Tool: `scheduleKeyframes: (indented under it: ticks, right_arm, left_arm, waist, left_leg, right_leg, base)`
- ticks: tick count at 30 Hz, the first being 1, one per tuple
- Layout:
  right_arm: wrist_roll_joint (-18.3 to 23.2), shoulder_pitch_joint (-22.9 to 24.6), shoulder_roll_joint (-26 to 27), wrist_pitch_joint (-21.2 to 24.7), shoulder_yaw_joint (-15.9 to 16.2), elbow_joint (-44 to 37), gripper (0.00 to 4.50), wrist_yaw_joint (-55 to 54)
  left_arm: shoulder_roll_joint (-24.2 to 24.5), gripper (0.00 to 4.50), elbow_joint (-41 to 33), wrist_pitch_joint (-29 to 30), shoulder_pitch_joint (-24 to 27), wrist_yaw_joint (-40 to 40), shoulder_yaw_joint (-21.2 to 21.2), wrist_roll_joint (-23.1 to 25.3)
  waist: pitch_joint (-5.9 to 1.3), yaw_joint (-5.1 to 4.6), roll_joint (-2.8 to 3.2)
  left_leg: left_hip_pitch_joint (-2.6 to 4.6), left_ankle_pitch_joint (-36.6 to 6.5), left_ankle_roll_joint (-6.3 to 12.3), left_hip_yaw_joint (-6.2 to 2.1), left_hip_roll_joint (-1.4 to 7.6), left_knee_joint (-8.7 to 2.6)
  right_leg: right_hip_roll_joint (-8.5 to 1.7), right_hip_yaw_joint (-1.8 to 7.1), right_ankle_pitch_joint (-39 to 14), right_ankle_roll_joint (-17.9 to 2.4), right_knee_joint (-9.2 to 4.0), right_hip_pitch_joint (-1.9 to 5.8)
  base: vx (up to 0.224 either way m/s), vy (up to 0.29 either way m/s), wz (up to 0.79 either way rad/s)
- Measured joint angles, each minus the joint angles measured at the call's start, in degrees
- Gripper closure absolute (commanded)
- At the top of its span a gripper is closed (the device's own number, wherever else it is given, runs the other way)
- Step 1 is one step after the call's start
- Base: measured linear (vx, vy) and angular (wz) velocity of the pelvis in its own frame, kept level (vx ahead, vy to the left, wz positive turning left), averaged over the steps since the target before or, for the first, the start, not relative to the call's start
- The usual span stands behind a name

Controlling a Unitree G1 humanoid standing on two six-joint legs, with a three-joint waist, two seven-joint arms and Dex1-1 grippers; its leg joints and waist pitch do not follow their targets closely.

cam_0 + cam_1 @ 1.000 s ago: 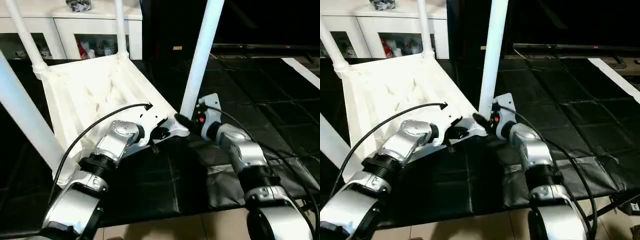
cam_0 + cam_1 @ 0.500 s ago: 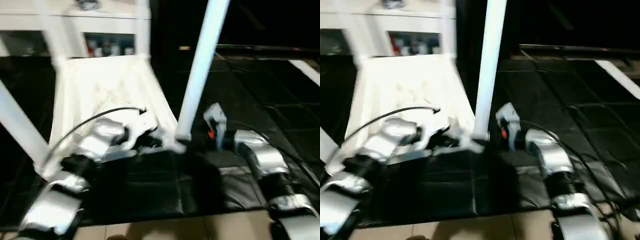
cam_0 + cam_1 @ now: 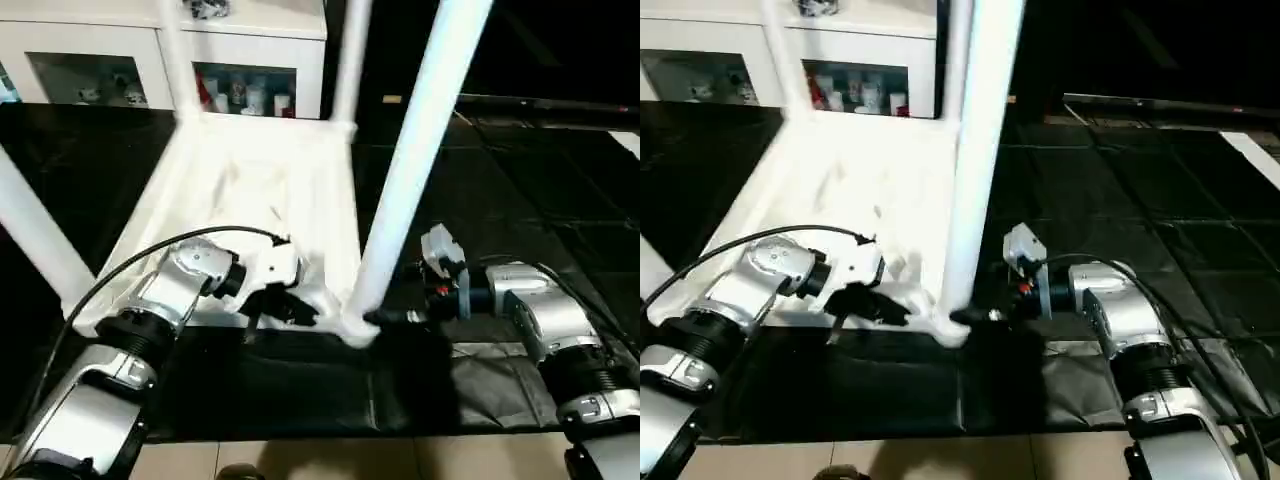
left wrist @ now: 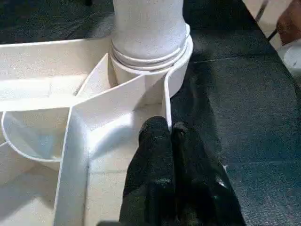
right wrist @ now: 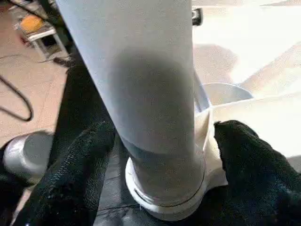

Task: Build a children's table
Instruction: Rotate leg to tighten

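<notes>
So your children's table (image 3: 250,190) is lying upside down on the black-covered table top (image 3: 300,390), ribbed underside up, running from about 12 o'clock down to the middle of the head view, and it looks like all four legs are already standing in their corner sockets. The one you're working is the near leg (image 3: 415,150), planted in the corner lobe at roughly 5 o'clock of the top. I'd call this the tail end of the build, seating or checking that last leg. Your right claw (image 5: 155,141) is spread wide, one finger on each side of the leg just above its collar, and from the wrist view they look close to it but I can't swear they're squeezing. Your left claw (image 4: 171,136) has its two fingers pressed together, pinching the thin rim wall of the top right next to that socket, basically bracing it. Next move, I reckon: close the right on the leg and press or twist it home while the left holds steady.
</notes>
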Motion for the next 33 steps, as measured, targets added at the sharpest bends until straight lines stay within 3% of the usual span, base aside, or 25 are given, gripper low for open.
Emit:
scheduleKeyframes:
  ticks: [15,21,25,27,33]
  right_arm:
    - [0.0,-0.89,0.32,-0.3,1.14,0.77,2.33,2.88]
    - [0.03,-0.54,0.46,-0.1,0.99,0.39,2.47,2.24]
    - [0.48,1.25,2.46,0.76,-0.95,-0.57,2.5,-3.34]
    - [-0.05,1.84,4.66,1.87,-2.91,-0.62,2.51,-9.88]
    - [-3.41,-0.34,11.15,4.27,-7.17,1.51,2.53,-32.05]
  left_arm:
    - [-0.31,4.5,0.11,-1.64,-0.03,-0.33,-0.44,0.27]
    - [-0.38,4.5,0.21,-1.58,-0.03,0.42,-0.44,0.5]
    - [-1.16,4.5,1.04,1.19,-0.36,4.09,0.38,1.28]
    - [-2.43,4.5,2.7,4.02,-1.12,8.64,1.7,2.04]
    - [-8.07,4.5,5.54,12.82,-2.69,23.08,4.98,3.18]
  waist:
    - [0.01,-0.19,-0.04]
    - [0.01,-0.18,-0.03]
    - [-0.02,-0.27,0.02]
    - [-0.04,-0.66,0.03]
    - [-0.09,-3.66,0.1]
  left_leg:
    - [0.01,0.0,0.0,0.0,0.01,0.0]
    - [0.04,0.01,-0.01,0.0,0.01,0.01]
    - [0.35,0.02,-0.04,0.0,0.01,0.02]
    - [0.47,0.06,-0.1,-0.01,0.0,0.04]
    - [0.45,0.14,-0.22,-0.27,-0.08,0.08]
  right_leg:
    - [0.0,0.0,0.0,0.0,0.02,0.0]
    - [0.0,0.0,0.0,0.0,0.05,0.01]
    - [0.0,0.01,-0.11,0.22,0.05,0.26]
    - [0.0,0.02,-0.06,0.24,0.07,0.34]
    - [0.0,-0.09,-0.09,0.29,-0.23,0.46]
  base:
    - [0.0,0.0,0.0]
    - [0.0,0.0,0.0]
    - [0.0,0.0,0.0]
    - [0.0,0.0,0.0]
    - [-0.017,0.003,-0.03]
